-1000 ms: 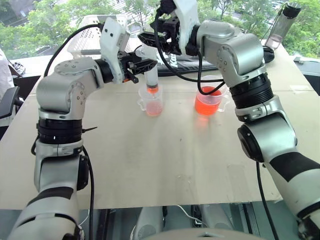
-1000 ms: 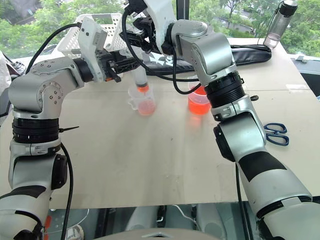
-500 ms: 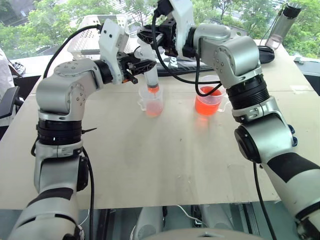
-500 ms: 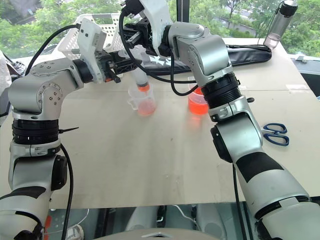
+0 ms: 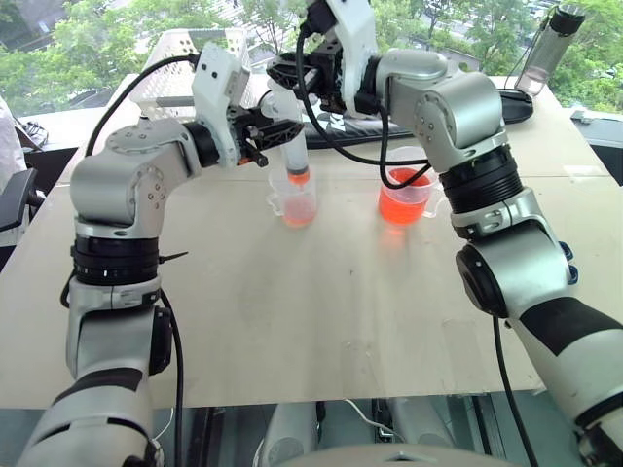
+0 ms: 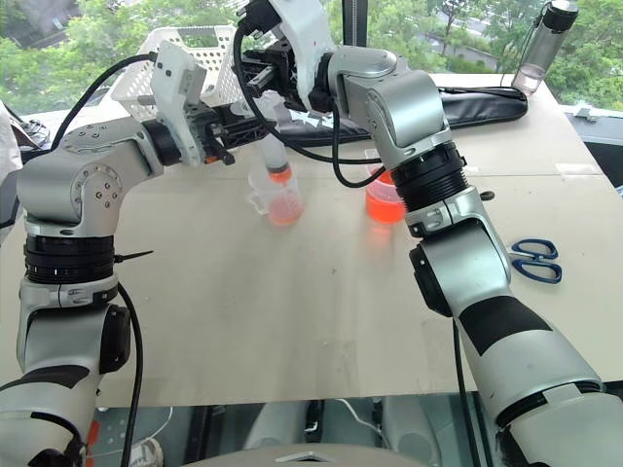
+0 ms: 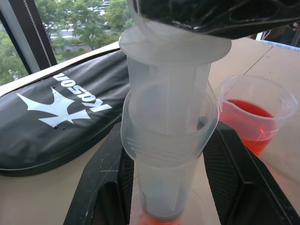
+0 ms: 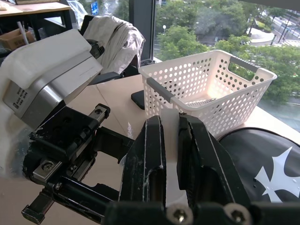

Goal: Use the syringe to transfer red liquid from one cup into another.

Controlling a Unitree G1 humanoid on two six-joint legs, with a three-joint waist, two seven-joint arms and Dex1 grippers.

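Syringe (image 5: 295,146) upright over smaller beaker (image 5: 297,204), tip in or just above its red liquid (image 5: 299,212). Left end effector (image 5: 279,128) part open, clamped on barrel from side. Right end effector (image 5: 289,74) closed on plunger top, above barrel. Larger beaker (image 5: 405,198) beside smaller beaker on counter (image 5: 321,311), also holding red.

Judgement: syringe light, rigid, smooth plastic, likely slippery when wet. Best hold: barrel mid-length below flange; plunger head for pushing. Beakers light, easily tipped.

You can count two clear plastic cups: a small narrow one (image 5: 298,199) and a bigger wide one (image 5: 407,196). You also see one clear plastic syringe (image 5: 293,148), one white basket with holes (image 5: 175,60), one black bag (image 6: 477,105), one pair of blue scissors (image 6: 536,261) and one clear bottle (image 5: 547,47).
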